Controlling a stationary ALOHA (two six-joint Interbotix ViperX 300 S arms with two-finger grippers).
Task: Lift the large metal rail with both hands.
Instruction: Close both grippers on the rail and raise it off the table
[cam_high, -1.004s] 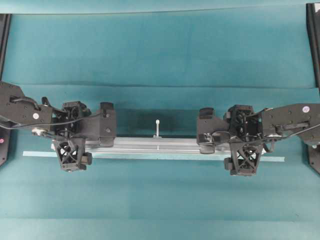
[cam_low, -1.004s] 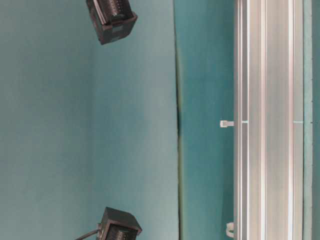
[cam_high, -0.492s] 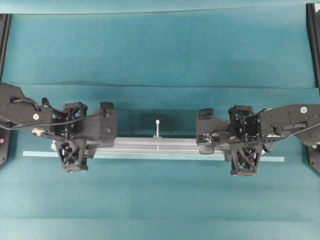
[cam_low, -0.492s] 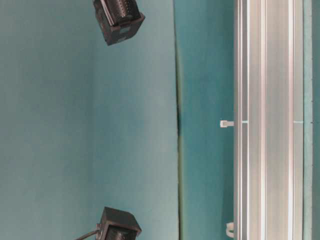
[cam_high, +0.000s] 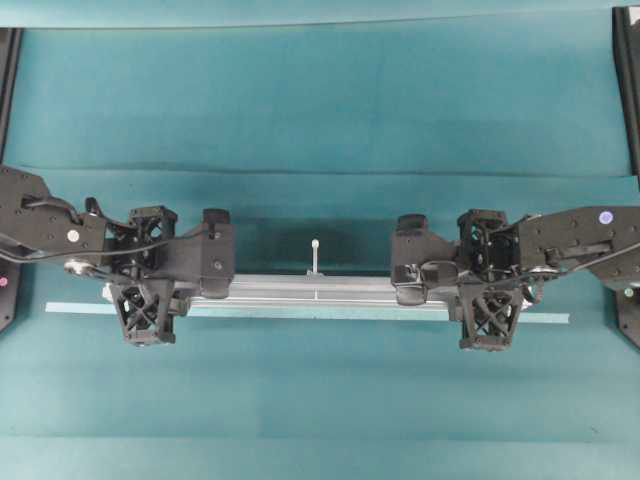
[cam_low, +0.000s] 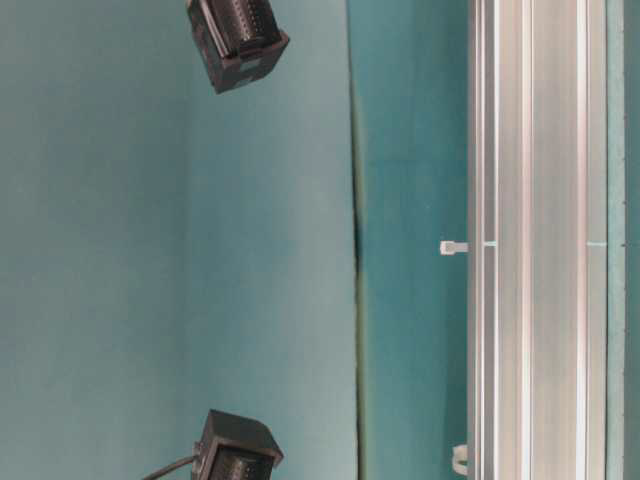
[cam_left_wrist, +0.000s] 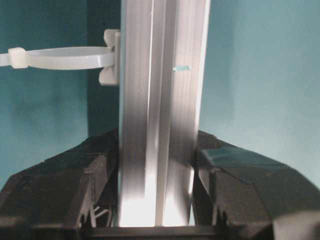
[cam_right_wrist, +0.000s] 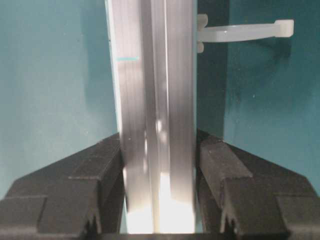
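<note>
We see both grippers clamped on the rail (cam_high: 316, 290). A second ago the jaws stood wide to either side of it; since then they have drawn in and met the metal.

Left gripper (cam_left_wrist: 156, 165): in its wrist view the rail runs straight away from the palm, between the two fingers (cam_left_wrist: 75, 175), each pressed flat against a side face. Beyond the fingertips, on the left, a white zip tie (cam_left_wrist: 60, 59) sticks out sideways from the rail.

Right gripper (cam_right_wrist: 159, 165): same arrangement. The rail fills the gap, with the fingers (cam_right_wrist: 235, 175) tight against both sides. Further out, the same zip tie (cam_right_wrist: 245, 31) juts off to the right.

Overhead, the left gripper (cam_high: 150, 292) holds the rail close to its left end and the right gripper (cam_high: 482, 294) close to its right end. The rail lies crosswise on the teal cloth (cam_high: 320, 100), spanning from one gripper to the other. Between them this zip tie (cam_high: 315, 256) points off the far side. A thin pale strip (cam_high: 300, 312) lies along the near edge of the rail and runs past both grippers.

The rail's position matches the earlier frames in both outside views; we cannot tell whether it has left the cloth.

In the table-level view the rail (cam_low: 530, 240) fills the right side, with two black wrist housings (cam_low: 238, 40) well off from it.
</note>
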